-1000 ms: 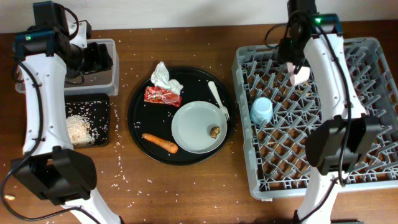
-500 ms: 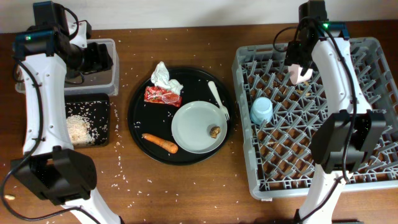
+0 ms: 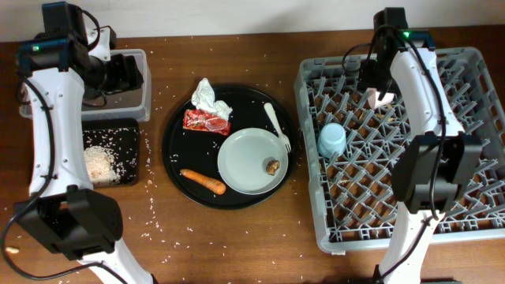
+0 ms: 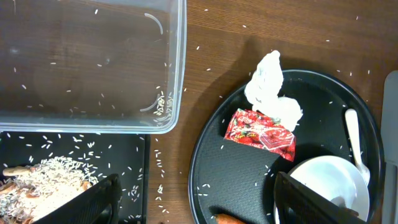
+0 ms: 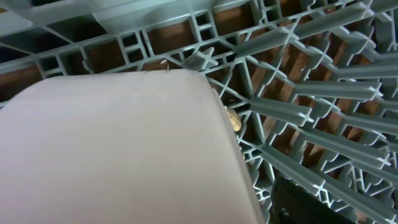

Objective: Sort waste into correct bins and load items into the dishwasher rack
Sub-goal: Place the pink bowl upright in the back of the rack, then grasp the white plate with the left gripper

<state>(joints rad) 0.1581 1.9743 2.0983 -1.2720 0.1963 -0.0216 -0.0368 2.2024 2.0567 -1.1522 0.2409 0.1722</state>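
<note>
Pale pink bowl (image 5: pixel 124 143) low over dishwasher rack (image 3: pixel 473 57) back row, right gripper (image 3: pixel 379 85) clamped on it. Let go tilted and it snags pegs, flips. Left gripper (image 4: pixel 196 194) spread wide, empty.

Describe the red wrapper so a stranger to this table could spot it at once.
Find the large round black tray in the middle of the table, beside the grey dishwasher rack. In its upper-left part as seen from overhead, just below the crumpled white napkin, lies the small red wrapper. It is the only red, flat packet there; the carrot is orange and long.
</note>
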